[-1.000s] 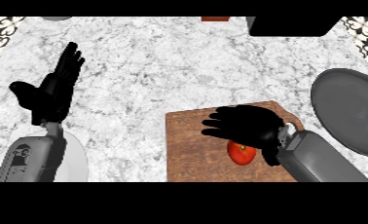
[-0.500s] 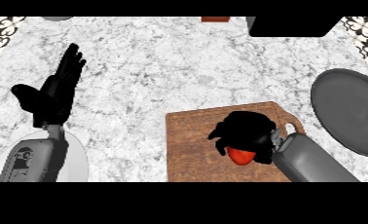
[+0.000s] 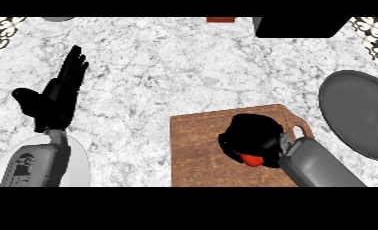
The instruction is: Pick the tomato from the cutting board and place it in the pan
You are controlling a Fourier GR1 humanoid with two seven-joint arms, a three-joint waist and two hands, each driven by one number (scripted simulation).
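On the cutting board (image 3: 203,149), at about 5 o'clock in the head view, the right hand (image 3: 251,134) is curled over the tomato (image 3: 253,160), fingers wrapped round it. Only a small red-orange patch of the tomato shows under the palm (rest hidden, so shape and lift off the board can't be judged). Board is brown wood with a handle loop at its 2 o'clock corner; its lower edge runs out of view. Pan (image 3: 354,111) is a dark grey round dish at 3 o'clock, cut by the right edge, just beside the board's handle corner with a strip of bare marble counter (image 3: 184,64) between them. Left hand (image 3: 59,94) rests at 9 o'clock, fingers straight and pointing up, holding nothing. Wide clear marble from 10 to 1 o'clock; black block (image 3: 299,26) at 1 o'clock.
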